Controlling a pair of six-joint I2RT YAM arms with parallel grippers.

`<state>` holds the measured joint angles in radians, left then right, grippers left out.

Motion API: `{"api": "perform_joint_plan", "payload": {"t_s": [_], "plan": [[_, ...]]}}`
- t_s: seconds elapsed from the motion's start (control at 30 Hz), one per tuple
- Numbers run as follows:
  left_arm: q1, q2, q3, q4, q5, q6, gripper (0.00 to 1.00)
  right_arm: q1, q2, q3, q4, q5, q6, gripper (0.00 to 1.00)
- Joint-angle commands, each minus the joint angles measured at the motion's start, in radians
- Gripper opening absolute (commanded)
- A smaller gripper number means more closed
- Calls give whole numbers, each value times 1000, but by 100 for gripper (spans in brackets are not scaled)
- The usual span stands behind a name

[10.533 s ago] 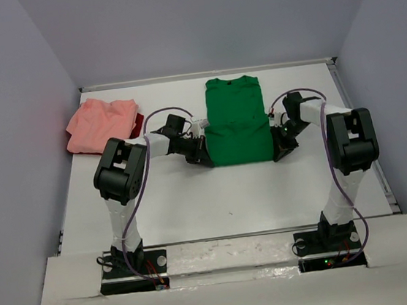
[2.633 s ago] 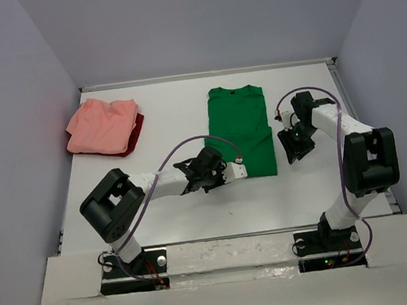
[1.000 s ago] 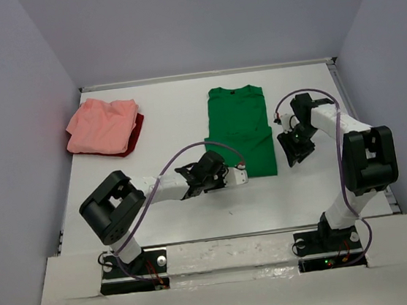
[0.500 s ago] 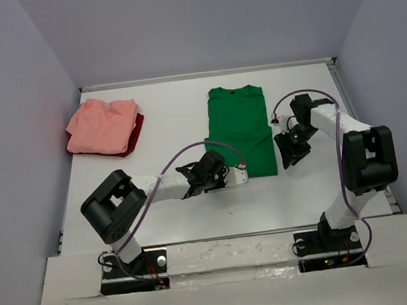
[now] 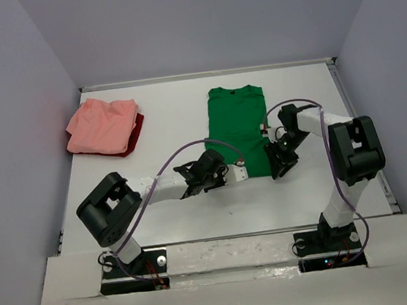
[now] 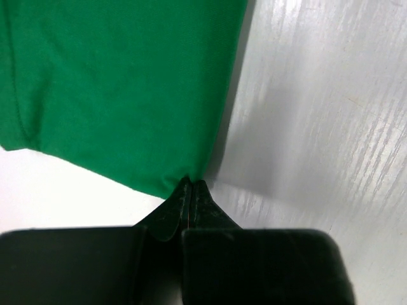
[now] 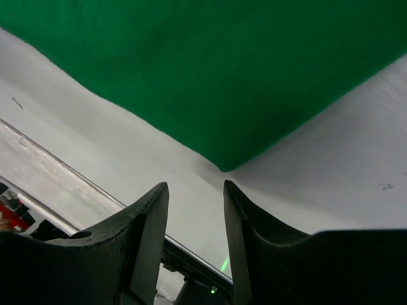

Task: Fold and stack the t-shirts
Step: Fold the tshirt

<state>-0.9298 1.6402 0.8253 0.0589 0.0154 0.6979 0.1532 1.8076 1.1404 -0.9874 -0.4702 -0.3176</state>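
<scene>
The bright green soft-cloth t-shirt (image 5: pixel 239 126) lies flat near the middle of the white table (image 5: pixel 181 214), in front of both arms. Its long axis runs from the near side to the far side. The dark-edged neck opening points to the far wall and the hem faces the arm bases. Its sides are folded in, so it forms a narrow upright rectangle with straight edges. The cloth is matte, smooth and almost free of creases.

In the left wrist view, the left gripper (image 6: pixel 191 187) has its black fingers pressed together on the near-left corner of the green shirt (image 6: pixel 114 82). That corner is drawn to a small point between the tips. A stitched hem line runs down the left side of the view.

In the right wrist view, the right gripper (image 7: pixel 194 190) has its two black fingers spread apart with nothing between them. The near-right corner of the green shirt (image 7: pixel 210 76) lies just beyond the gap. From above, this gripper (image 5: pixel 274 166) sits at the shirt's near-right corner, and the left gripper (image 5: pixel 237 172) is at the near-left.

At the far left, well apart, the salmon-pink crumpled t-shirt (image 5: pixel 101 126) lies in a loose heap on the dark red piece of cloth (image 5: pixel 137 130). The red cloth shows only at the heap's right and near edges.
</scene>
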Motion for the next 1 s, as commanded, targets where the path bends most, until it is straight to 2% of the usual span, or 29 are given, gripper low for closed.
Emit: {"api": "perform_joint_plan", "payload": {"t_s": [0.0, 0.47, 0.67, 0.77, 0.8, 0.9, 0.97], "plan": [[-6, -66, 18, 9, -37, -21, 0, 2, 28, 45, 24, -47, 35, 45], [-6, -88, 5, 16, -37, -32, 0, 2, 88, 64, 76, 10, 71, 45], [-4, -86, 5, 18, -46, -32, 0, 2, 90, 52, 81, 27, 75, 29], [-4, -85, 9, 16, -46, -29, 0, 2, 81, 29, 98, 41, 77, 16], [-6, -85, 9, 16, -46, -29, 0, 2, 81, 24, 99, 41, 77, 16], [-4, -83, 12, 13, -46, -28, 0, 2, 81, 13, 112, 57, 78, 3], [-6, -82, 12, 10, -46, -28, 0, 2, 82, 15, 113, 58, 81, 0]]}}
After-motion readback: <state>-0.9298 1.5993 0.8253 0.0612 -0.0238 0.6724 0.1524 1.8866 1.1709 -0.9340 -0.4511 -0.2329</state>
